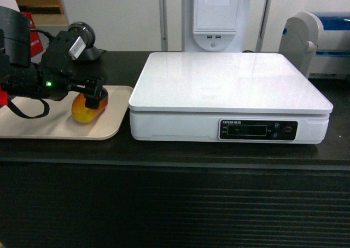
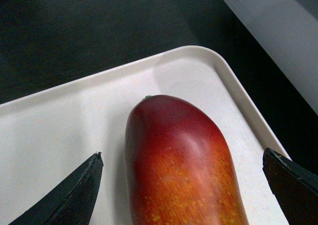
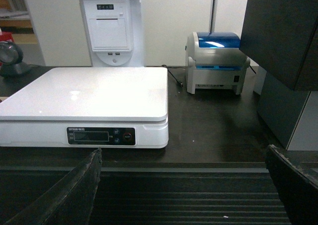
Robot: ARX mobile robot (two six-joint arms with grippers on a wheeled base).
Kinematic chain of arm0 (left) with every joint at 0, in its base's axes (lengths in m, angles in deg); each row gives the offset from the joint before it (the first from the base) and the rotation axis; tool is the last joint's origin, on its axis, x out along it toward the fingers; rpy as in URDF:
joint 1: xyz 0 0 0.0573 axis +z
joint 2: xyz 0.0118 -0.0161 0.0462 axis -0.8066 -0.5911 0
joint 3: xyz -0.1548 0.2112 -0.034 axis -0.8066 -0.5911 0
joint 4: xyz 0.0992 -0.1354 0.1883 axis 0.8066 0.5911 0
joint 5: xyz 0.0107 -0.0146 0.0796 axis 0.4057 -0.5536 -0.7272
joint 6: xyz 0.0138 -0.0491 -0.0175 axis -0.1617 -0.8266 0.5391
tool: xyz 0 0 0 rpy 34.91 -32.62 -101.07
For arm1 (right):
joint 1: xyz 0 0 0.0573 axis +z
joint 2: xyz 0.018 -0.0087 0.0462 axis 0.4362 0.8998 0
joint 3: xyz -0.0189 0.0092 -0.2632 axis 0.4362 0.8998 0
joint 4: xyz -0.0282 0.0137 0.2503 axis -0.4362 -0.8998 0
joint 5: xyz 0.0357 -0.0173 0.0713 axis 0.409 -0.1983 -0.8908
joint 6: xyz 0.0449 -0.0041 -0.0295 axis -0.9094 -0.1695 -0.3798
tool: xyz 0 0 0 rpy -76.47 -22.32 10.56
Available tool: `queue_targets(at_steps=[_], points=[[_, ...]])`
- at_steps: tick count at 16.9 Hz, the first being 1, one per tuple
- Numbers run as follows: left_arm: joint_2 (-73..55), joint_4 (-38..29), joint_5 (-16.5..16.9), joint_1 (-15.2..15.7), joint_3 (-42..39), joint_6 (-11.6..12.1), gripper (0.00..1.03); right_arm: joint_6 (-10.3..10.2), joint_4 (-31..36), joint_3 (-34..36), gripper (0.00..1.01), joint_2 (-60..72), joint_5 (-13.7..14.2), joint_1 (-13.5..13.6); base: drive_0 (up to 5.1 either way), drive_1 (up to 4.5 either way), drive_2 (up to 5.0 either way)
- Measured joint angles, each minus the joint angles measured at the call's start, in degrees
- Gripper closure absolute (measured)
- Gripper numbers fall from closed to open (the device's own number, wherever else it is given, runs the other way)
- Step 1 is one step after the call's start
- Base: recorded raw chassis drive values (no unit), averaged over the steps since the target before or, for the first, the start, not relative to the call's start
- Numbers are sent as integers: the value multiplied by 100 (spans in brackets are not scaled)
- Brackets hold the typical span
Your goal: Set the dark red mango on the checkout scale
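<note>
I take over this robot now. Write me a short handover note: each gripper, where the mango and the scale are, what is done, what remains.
Left gripper: open, fingers on both sides of the dark red mango, not closed on it.
Right gripper: open, empty, held back in front of the checkout, facing the scale.
Mango: lies on the beige tray, left of the scale.
Scale: platform bare.
Done: left arm lined up on the mango.
Left: close the fingers, lift, carry right, set the mango on the scale, release.
</note>
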Motion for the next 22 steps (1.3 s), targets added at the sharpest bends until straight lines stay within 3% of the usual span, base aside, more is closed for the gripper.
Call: queue_targets(at_steps=[4,8,12,14,18,22], points=[[-466,297,-50,85,487,72,5,0,0,0,3,0,0,0,0,0,0],[-603,398,120,111,697,-9,5,-2,0,0,3,0,0,0,0,0,0],[-610,380,258,111,695,-52,31,0,0,0,3,0,0,0,0,0,0],[-610,341,310,111,662,-50,35,0,0,0,3,0,0,0,0,0,0],[-363,57,389,166,208,-44,35,0,0,0,3,0,0,0,0,0,0],[879,-595,407,129,-942,22,35,0,0,0,3,0,0,0,0,0,0]])
